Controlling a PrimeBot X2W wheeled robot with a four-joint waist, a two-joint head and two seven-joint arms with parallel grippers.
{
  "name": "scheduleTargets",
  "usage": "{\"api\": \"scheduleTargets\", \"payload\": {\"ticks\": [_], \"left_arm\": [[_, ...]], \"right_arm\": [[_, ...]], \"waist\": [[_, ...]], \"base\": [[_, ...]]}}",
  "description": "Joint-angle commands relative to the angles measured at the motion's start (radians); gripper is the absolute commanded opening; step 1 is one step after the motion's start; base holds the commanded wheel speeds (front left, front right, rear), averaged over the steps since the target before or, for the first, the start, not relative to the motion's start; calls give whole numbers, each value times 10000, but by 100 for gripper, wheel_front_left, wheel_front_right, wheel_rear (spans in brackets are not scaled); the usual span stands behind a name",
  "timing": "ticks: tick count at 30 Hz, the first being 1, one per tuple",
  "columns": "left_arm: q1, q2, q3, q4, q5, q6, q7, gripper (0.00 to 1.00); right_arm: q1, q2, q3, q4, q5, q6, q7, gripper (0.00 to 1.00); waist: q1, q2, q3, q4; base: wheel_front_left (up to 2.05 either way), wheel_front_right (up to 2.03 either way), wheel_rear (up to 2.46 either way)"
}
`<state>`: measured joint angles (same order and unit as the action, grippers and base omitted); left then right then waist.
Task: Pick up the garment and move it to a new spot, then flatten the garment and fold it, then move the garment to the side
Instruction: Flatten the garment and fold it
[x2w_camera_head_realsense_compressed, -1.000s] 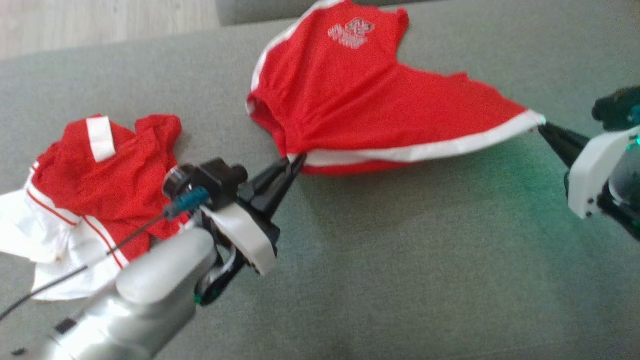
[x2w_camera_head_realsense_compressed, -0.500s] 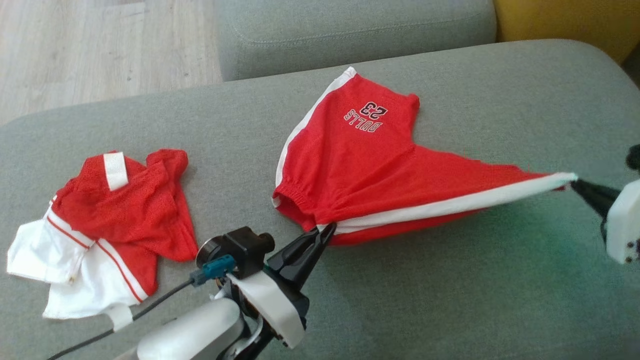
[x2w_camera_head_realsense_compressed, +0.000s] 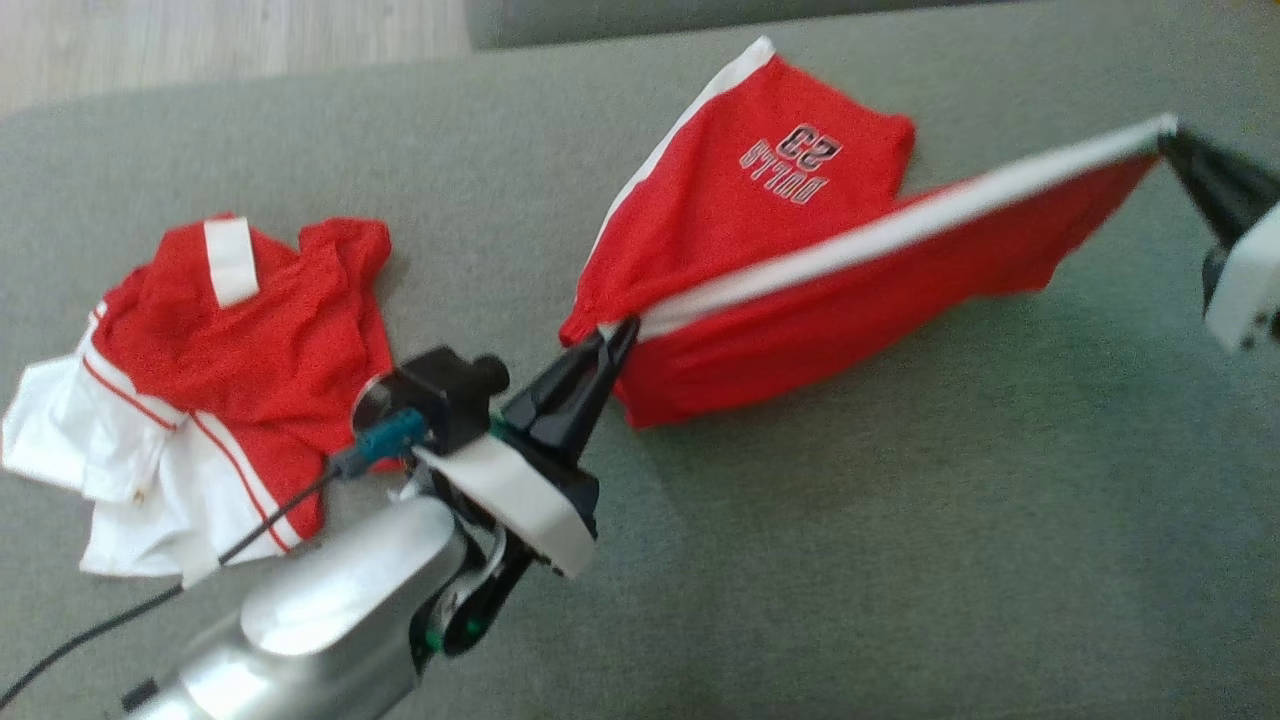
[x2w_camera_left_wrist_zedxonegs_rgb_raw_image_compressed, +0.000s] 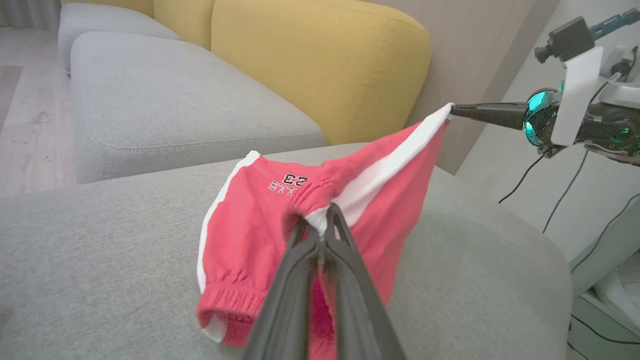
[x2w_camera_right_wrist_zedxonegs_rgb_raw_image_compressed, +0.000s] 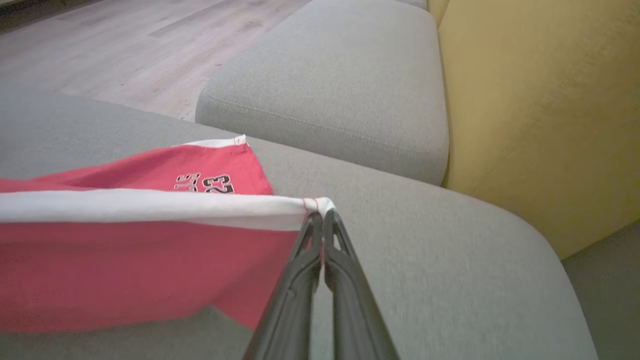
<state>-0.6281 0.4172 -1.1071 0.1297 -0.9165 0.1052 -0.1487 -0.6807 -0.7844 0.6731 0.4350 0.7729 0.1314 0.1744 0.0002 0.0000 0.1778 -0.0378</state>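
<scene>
The garment is a pair of red shorts (x2w_camera_head_realsense_compressed: 780, 230) with white side stripes and "BULLS 23" printed on one leg. Its white-striped edge is stretched taut between both grippers, above the grey sofa cushion (x2w_camera_head_realsense_compressed: 900, 560). My left gripper (x2w_camera_head_realsense_compressed: 622, 330) is shut on the near corner at the waistband (x2w_camera_left_wrist_zedxonegs_rgb_raw_image_compressed: 322, 220). My right gripper (x2w_camera_head_realsense_compressed: 1170, 135) is shut on the far corner of the white stripe (x2w_camera_right_wrist_zedxonegs_rgb_raw_image_compressed: 317, 206), raised at the upper right. The printed leg (x2w_camera_left_wrist_zedxonegs_rgb_raw_image_compressed: 280, 187) still rests on the cushion, and the red cloth (x2w_camera_right_wrist_zedxonegs_rgb_raw_image_compressed: 125, 265) hangs below the stripe.
A second red and white garment (x2w_camera_head_realsense_compressed: 220, 370) lies crumpled on the cushion at the left, close to my left arm. A yellow backrest (x2w_camera_left_wrist_zedxonegs_rgb_raw_image_compressed: 320, 60) and another grey cushion (x2w_camera_right_wrist_zedxonegs_rgb_raw_image_compressed: 340, 80) stand beyond. Wooden floor (x2w_camera_right_wrist_zedxonegs_rgb_raw_image_compressed: 125, 50) lies past the sofa edge.
Both grippers have lifted the stretched edge off the cushion, the right one going higher and farther away. The cloth now hangs below the stripe. The head camera has shifted too.
</scene>
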Motion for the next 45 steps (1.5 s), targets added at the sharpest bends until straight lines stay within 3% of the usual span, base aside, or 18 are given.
{"api": "scheduleTargets", "payload": {"ticks": [1,12,26,27,28,29,37,45], "left_arm": [[-575,188,538,-228,-140,-33,12,0],[-1844,-181,745,28,231,-167,26,0],[-2604,-748,744,230,466,-277,-119,0],[-2629,-768,735,268,488,-266,-126,10],[-2642,-785,739,306,502,-249,-151,57],[-2656,-790,742,340,533,-238,-194,100],[-2493,-536,940,578,608,-75,-542,100],[-2020,-267,1273,750,377,129,-775,100]], "right_arm": [[-349,-109,-211,-99,-157,-7,-143,0],[-3156,1063,178,1297,-2046,-7,-702,0],[-5508,1624,1374,3733,-2281,-7,-1335,0],[-5577,1673,1387,3990,-2270,-7,-1302,31],[-5626,1723,1489,4219,-2319,-7,-1224,100],[-5700,1761,1539,4398,-2394,-7,-1321,100],[-5566,2301,1599,5470,-2105,-7,-2256,100],[-5109,2697,1262,5696,-1244,-7,-3465,100]], "waist": [[-2,0,561,308],[-2,0,2504,1461],[-2,0,3742,2357],[-2,0,3762,2371],[-2,0,3771,2376],[-2,0,3765,2367],[-2,0,3090,1961],[-2,0,1880,1443]], "base": [[0,0,0],[0,0,0],[0,0,0],[0,0,0],[0,0,0],[0,0,0],[0,0,0],[0,0,0]]}}
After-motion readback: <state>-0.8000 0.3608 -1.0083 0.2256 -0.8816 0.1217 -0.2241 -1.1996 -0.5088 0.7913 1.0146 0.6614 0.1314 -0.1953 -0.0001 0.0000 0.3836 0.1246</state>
